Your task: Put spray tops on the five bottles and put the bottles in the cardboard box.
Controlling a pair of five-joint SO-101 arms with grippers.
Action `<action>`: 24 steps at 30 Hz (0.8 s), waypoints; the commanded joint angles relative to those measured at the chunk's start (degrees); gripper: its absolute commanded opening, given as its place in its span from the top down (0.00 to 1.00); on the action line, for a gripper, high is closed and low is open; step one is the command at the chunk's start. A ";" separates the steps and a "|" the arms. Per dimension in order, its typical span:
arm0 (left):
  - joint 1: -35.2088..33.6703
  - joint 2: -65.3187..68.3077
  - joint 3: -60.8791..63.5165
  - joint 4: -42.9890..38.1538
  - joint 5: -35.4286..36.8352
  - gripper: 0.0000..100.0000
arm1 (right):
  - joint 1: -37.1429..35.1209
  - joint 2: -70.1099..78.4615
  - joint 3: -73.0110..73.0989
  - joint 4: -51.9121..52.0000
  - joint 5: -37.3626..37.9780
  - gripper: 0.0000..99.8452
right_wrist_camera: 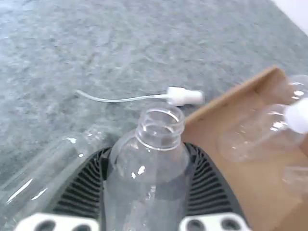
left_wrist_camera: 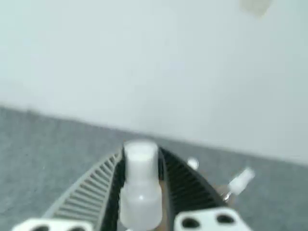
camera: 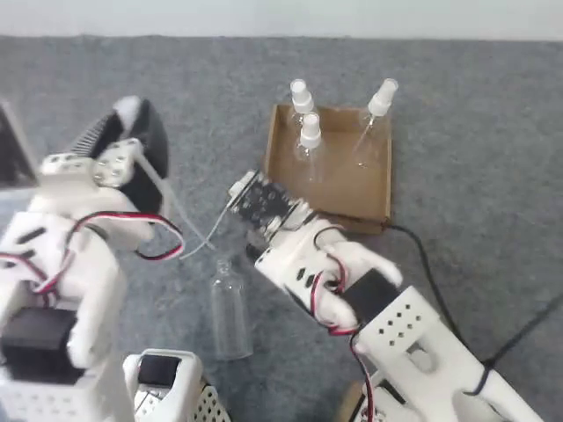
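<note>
Right tool grips a clear, uncapped bottle; left tool clamps a white spray top.

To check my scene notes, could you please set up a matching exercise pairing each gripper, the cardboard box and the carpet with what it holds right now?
Column one:
1. left gripper
2. right gripper
3. cardboard box
4. carpet

Column two:
a. three topped bottles
b. loose spray top, its tube lying flat
c. clamped uncapped bottle
d. clamped spray top

Pairs: 1-d; 2-c; 3-a; 4-b.
</note>
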 commanded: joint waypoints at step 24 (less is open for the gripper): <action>6.59 -1.14 15.87 -12.92 0.88 0.99 | -3.91 -12.35 13.19 -16.75 -0.79 0.99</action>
